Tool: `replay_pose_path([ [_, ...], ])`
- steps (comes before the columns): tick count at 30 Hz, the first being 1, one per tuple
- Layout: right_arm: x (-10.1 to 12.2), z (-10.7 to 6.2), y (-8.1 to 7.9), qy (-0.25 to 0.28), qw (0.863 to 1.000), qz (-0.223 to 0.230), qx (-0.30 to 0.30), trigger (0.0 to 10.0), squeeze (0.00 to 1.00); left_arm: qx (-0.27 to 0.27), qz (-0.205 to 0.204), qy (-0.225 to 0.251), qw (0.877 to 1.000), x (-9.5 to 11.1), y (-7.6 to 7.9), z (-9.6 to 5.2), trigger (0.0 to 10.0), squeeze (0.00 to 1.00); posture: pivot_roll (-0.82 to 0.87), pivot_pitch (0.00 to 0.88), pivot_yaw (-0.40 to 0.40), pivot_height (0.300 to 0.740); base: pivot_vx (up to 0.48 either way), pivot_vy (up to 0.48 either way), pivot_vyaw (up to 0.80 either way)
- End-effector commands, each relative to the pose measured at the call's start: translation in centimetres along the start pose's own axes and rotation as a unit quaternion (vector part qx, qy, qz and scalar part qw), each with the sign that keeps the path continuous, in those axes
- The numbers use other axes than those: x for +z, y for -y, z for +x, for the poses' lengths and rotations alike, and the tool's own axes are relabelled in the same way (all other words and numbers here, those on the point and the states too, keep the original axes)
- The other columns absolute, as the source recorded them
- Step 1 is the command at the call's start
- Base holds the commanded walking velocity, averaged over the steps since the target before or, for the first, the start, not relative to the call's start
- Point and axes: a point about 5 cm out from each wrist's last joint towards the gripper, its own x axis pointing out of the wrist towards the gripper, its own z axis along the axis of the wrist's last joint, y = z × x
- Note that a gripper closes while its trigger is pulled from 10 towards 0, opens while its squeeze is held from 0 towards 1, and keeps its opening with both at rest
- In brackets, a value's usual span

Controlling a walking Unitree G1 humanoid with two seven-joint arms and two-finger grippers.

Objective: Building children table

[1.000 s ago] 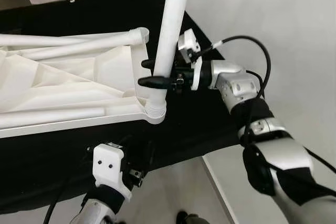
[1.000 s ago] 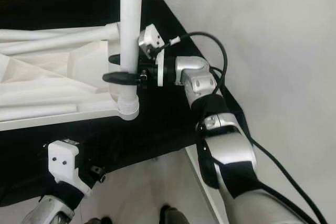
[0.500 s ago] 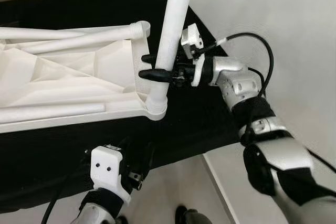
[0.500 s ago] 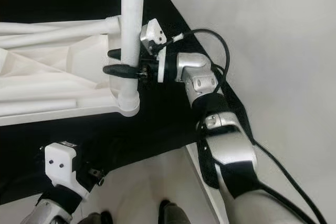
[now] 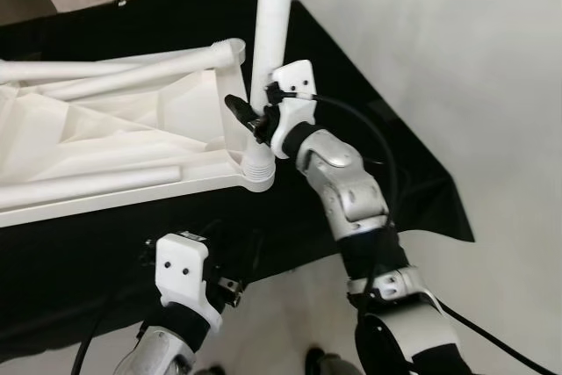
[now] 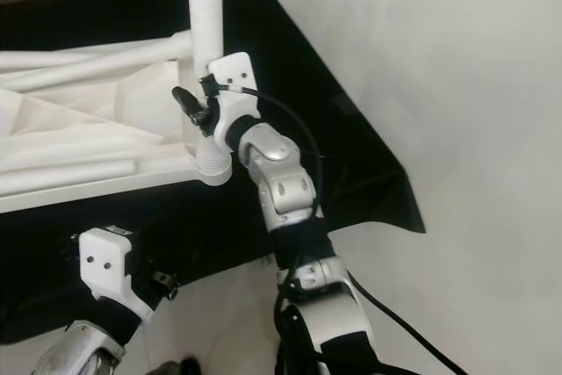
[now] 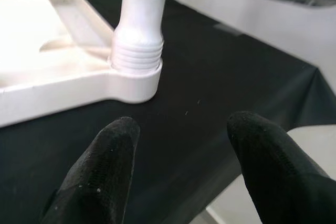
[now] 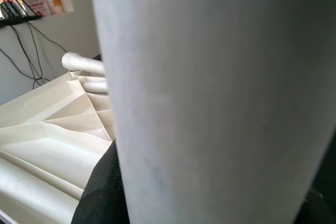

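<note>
a black cloth [image 5: 369,120] covers a table beside a white wall [image 5: 457,59]. the upturned table top [image 5: 105,142] lies there; the right gripper [image 5: 250,116] grasps its upright leg [image 5: 270,24], wrist now swung round. the left gripper [image 7: 178,145] hovers released.

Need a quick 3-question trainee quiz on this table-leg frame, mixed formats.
1. True or false: the right gripper has its fingers closed around the upright white leg.
2. Multiple choice: the upright leg's threaded end sits in A) the corner socket of the upside-down tabletop, B) the left gripper, C) the bare floor.
3. Fill in: the left gripper hovers by the near edge of the black cloth with its fingers ____.

Key: 1 true; 2 A; 3 open.
</note>
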Motion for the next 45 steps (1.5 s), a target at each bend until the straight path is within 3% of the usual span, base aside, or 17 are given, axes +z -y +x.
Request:
replay_pose_path([
  [1, -2.5, -0.7, -0.1, -0.060, 0.998, 0.025, -0.019, 0.1, 0.00, 0.005, -0.007, -0.013, 1.000, -0.6, -0.3, -0.2, 10.0, 0.00, -0.02, 0.245, -0.023, 0.740, 0.000, 0.000, 0.00],
  [2, -1.8, -0.9, 0.0, -0.049, 0.999, 0.023, -0.006, 10.0, 0.00, 0.005, -0.006, -0.013, 1.000, -0.6, -0.3, -0.1, 10.0, 0.00, -0.02, 0.244, -0.023, 0.740, 0.000, 0.000, 0.00],
  [5, -1.3, -1.0, -0.1, -0.044, 0.999, 0.021, 0.001, 10.0, 0.00, 0.005, -0.006, -0.013, 1.000, -0.6, -0.3, -0.1, 10.0, 0.00, -0.02, 0.244, -0.023, 0.740, 0.000, 0.000, 0.00],
  [8, -0.2, -1.1, 0.8, -0.018, 0.997, 0.020, 0.068, 10.0, 0.02, 0.003, -0.008, -0.012, 1.000, -0.5, -0.3, 0.0, 10.0, 0.00, -0.02, 0.247, -0.027, 0.740, 0.000, 0.000, 0.00],
  [9, 0.2, -1.1, 1.3, -0.008, 0.994, 0.021, 0.107, 10.0, 1.00, 0.002, -0.008, -0.011, 1.000, -0.5, -0.2, 0.0, 10.0, 0.00, -0.02, 0.250, -0.029, 0.740, 0.000, 0.000, 0.00],
  [10, 0.2, -1.1, 1.3, -0.008, 0.994, 0.021, 0.107, 10.0, 1.00, 0.002, -0.008, -0.011, 1.000, -0.5, -0.2, 0.0, 10.0, 0.00, -0.02, 0.250, -0.029, 0.740, 0.000, 0.000, 0.00],
  [12, 1.5, -1.6, 2.0, 0.017, 0.979, 0.011, 0.202, 10.0, 1.00, 0.000, -0.010, -0.010, 1.000, -0.4, 0.0, -0.1, 10.0, 0.00, 0.00, 0.267, -0.035, 0.740, 0.000, 0.000, 0.00],
  [16, 2.5, -2.3, 2.4, 0.031, 0.959, -0.015, 0.280, 10.0, 0.97, -0.001, -0.010, -0.010, 1.000, -0.2, 0.3, -0.4, 10.0, 0.00, 0.01, 0.283, -0.037, 0.740, 0.000, 0.000, 0.00],
  [17, 2.7, -2.4, 2.5, 0.028, 0.952, -0.027, 0.304, 10.0, 0.00, -0.001, -0.011, -0.010, 1.000, -0.1, 0.4, -0.5, 10.0, 0.00, 0.01, 0.296, -0.036, 0.740, 0.000, 0.000, 0.00],
  [24, 3.4, -3.2, 2.6, 0.026, 0.910, -0.034, 0.412, 10.0, 0.00, -0.003, -0.013, -0.018, 1.000, 0.1, 0.9, -1.3, 10.0, 0.00, 0.03, 0.337, -0.034, 0.740, 0.000, 0.000, 0.00],
  [28, 3.7, -3.2, 3.0, 0.023, 0.898, -0.035, 0.439, 10.0, 0.00, -0.004, -0.015, -0.022, 1.000, 0.2, 1.1, -1.7, 10.0, 0.00, 0.04, 0.358, -0.032, 0.740, 0.000, 0.000, 0.00],
  [29, 4.1, -3.0, 3.4, 0.024, 0.891, -0.041, 0.452, 0.9, 0.00, -0.003, -0.016, -0.025, 1.000, 0.4, 1.3, -2.0, 10.0, 0.00, 0.05, 0.375, -0.029, 0.740, 0.000, 0.000, 0.00],
  [30, 4.1, -3.0, 3.4, 0.024, 0.891, -0.041, 0.452, 0.9, 0.00, -0.003, -0.016, -0.025, 1.000, 0.4, 1.3, -2.0, 10.0, 0.00, 0.05, 0.375, -0.029, 0.740, 0.000, 0.000, 0.00],
  [31, 4.4, -2.9, 3.6, 0.025, 0.888, -0.041, 0.458, 0.0, 0.00, -0.003, -0.017, -0.028, 0.999, 0.4, 1.4, -2.2, 10.0, 0.00, 0.05, 0.386, -0.027, 0.740, 0.000, 0.000, 0.00],
  [40, 4.9, -3.2, 4.2, 0.023, 0.877, -0.045, 0.478, 0.0, 0.00, -0.003, -0.022, -0.039, 0.999, 0.7, 1.8, -3.1, 10.0, 0.00, 0.05, 0.409, -0.020, 0.740, 0.000, 0.000, 0.00],
  [44, 4.6, -3.2, 4.7, 0.008, 0.886, -0.063, 0.459, 0.0, 0.00, -0.003, -0.024, -0.042, 0.999, 0.7, 1.9, -3.2, 10.0, 0.00, 0.04, 0.414, -0.021, 0.740, 0.000, 0.000, 0.00],
  [45, 4.3, -3.2, 5.0, -0.005, 0.895, -0.075, 0.439, 0.0, 0.00, -0.003, -0.025, -0.043, 0.999, 0.7, 1.9, -3.3, 10.0, 0.00, 0.04, 0.416, -0.031, 0.740, 0.000, 0.000, 0.00],
])
